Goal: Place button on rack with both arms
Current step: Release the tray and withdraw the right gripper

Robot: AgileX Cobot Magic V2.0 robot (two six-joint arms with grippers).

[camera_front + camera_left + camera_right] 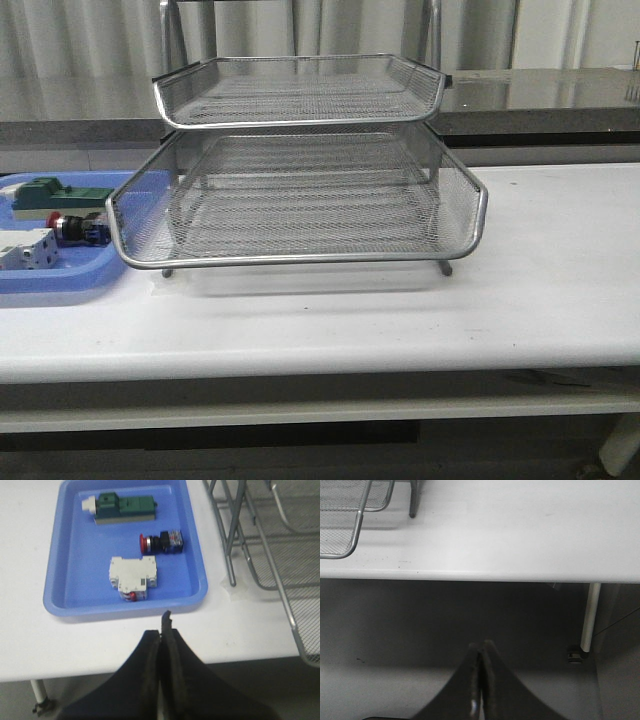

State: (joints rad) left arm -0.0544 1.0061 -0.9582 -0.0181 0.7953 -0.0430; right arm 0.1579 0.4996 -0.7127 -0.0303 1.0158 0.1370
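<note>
The rack [300, 170] stands on the white surface [540, 290] with its visible tiers bare, so nothing is done: the button [161, 542] lies in the blue tray [70, 600] beside it, ungrasped. Both the left fingers [164, 630] and right fingers [481, 652] are clenched on nothing, near the surface's front edge; the rack's top is cut off.

Small push-button switch [160, 542], red mushroom head, black-and-silver cylindrical body, blue rear end: lies on its side, far left of scene, just left of the rack. Tiered silver wire-mesh letter rack [300, 200] with chrome frame stands upright at table centre; visible tiers empty.
</note>
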